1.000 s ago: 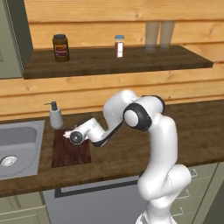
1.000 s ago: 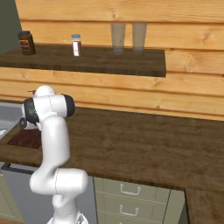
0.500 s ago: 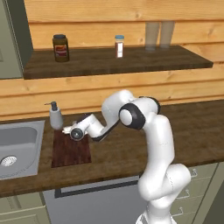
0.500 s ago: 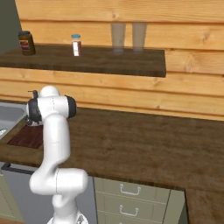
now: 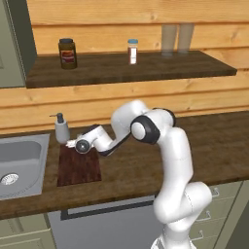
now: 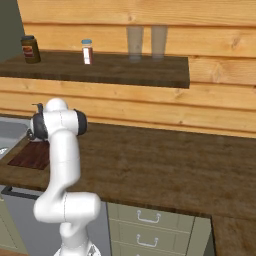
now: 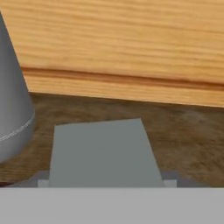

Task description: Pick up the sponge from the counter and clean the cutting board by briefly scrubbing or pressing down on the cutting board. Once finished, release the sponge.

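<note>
The sponge [image 7: 103, 151] shows its grey-blue top very close in the hand view, held between my fingers in front of the wooden wall. My gripper [image 5: 72, 144] hangs low over the far end of the cutting board [image 5: 78, 168], just right of the soap dispenser. It is closed on the sponge, and light finger pads [image 7: 42, 182] flank the sponge on both sides. In the left base view my hand hides the sponge. The dark reddish board [image 6: 32, 155] lies beside the sink.
A grey soap dispenser [image 5: 61, 130] stands right next to the gripper, large at the left in the hand view [image 7: 11, 109]. The metal sink [image 5: 19, 160] is left of the board. A shelf [image 5: 146, 68] with jars and glasses runs above.
The hand has moved back and to the left along the board, toward the soap dispenser and the wall, with the sponge in its grip.
</note>
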{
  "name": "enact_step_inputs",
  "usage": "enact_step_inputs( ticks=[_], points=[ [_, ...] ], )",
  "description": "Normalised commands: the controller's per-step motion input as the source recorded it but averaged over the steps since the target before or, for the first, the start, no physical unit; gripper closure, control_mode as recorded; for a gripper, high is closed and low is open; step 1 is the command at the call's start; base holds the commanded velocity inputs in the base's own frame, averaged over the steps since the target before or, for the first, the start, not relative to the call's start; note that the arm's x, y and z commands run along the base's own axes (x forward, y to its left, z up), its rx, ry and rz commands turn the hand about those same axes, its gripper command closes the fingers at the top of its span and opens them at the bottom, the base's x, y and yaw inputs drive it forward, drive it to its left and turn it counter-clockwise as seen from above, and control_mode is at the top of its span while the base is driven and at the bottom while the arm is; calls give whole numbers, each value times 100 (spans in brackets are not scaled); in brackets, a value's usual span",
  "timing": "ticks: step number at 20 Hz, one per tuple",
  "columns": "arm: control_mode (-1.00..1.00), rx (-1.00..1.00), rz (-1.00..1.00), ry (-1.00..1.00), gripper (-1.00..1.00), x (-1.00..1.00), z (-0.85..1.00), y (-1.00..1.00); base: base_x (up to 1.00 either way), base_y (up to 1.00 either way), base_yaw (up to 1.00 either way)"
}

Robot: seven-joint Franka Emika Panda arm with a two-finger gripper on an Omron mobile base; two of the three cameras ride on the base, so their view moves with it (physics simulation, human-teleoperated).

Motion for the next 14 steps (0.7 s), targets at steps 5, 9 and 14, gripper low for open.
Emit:
enact_step_inputs(
  ticks=[5, 9, 14],
  points=[
    [-100, 0, 0, 0, 100, -14, -40, 66, 0, 0, 0],
    [-100, 8, 0, 0, 100, -50, -35, 41, 0, 0, 0],
    [-100, 16, 0, 0, 100, -71, -29, 35, 0, 0, 0]
  ],
)
